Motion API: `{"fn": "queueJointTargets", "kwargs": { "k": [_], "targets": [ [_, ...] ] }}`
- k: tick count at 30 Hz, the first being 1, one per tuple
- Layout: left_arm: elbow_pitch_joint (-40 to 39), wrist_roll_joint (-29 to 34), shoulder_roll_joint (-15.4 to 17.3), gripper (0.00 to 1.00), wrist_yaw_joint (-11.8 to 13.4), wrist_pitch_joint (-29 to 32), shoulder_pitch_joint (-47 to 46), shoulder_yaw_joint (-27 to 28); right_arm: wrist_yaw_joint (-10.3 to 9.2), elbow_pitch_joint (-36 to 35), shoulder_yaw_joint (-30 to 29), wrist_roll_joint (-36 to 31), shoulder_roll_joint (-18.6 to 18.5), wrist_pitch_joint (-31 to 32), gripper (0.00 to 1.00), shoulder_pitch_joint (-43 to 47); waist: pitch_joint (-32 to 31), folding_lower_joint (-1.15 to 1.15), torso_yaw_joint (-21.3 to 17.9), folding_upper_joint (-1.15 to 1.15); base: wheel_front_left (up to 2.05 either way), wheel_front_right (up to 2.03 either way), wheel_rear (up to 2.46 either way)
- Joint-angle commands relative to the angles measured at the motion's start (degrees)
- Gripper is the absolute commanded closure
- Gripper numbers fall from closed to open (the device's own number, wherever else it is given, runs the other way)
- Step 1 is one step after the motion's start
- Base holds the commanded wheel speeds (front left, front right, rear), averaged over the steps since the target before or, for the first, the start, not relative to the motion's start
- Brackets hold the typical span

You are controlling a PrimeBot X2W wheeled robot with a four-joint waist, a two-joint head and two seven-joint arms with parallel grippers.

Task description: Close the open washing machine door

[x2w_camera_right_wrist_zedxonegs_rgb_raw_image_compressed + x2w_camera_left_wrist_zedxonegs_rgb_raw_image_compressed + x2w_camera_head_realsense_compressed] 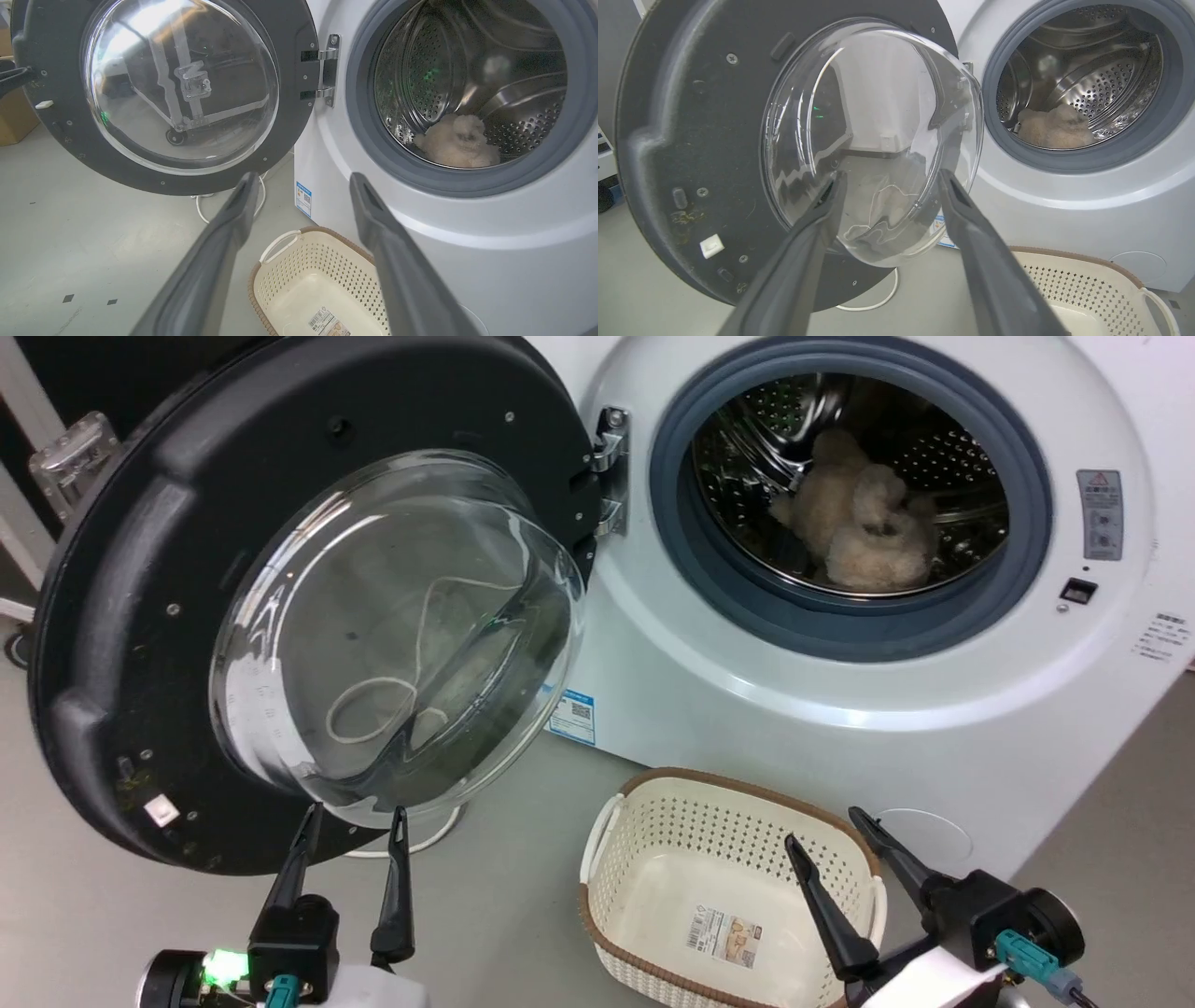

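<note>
The washing machine door (pixel 140 616) stands swung wide open to the left, its black rim and bulging glass bowl (pixel 392 635) facing me, hung on a metal hinge (pixel 609 467). The white washing machine (pixel 840 709) shows its steel drum (pixel 850 476) with a beige fluffy item (pixel 864 523) inside. My left gripper (pixel 355 817) is open, fingertips just below the glass bowl; in the left wrist view the left gripper (pixel 889 179) frames the bowl (pixel 878 140). My right gripper (pixel 822 826) is open over the basket, and the right gripper (pixel 303 179) faces the machine (pixel 467 261) and door (pixel 289 28).
A cream perforated laundry basket (pixel 607 831) sits on the grey floor in front of the machine, empty but for a label. A white cable (pixel 878 303) loops on the floor under the door. A clear wheeled frame (pixel 70 457) stands behind the door at left.
</note>
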Motion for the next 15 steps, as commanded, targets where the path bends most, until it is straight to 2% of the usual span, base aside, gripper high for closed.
{"fn": "queueJointTargets", "kwargs": {
  "k": [1,15],
  "targets": [
    [-0.1,-0.3,0.4,0.00,0.5,-0.8,0.9,-0.3,0.03,0.4,0.6,0.5,-0.4,-0.8,0.00,-0.1,-0.1,0.00,0.5,0.00,0.00,0.00,0.00],
    [-1.0,-1.0,1.0,0.00,2.1,-2.7,1.9,-1.1,0.04,1.5,3.2,1.8,-1.2,-2.7,0.00,-0.4,0.0,0.00,4.5,0.00,0.00,0.00,0.00]
  ]
}}
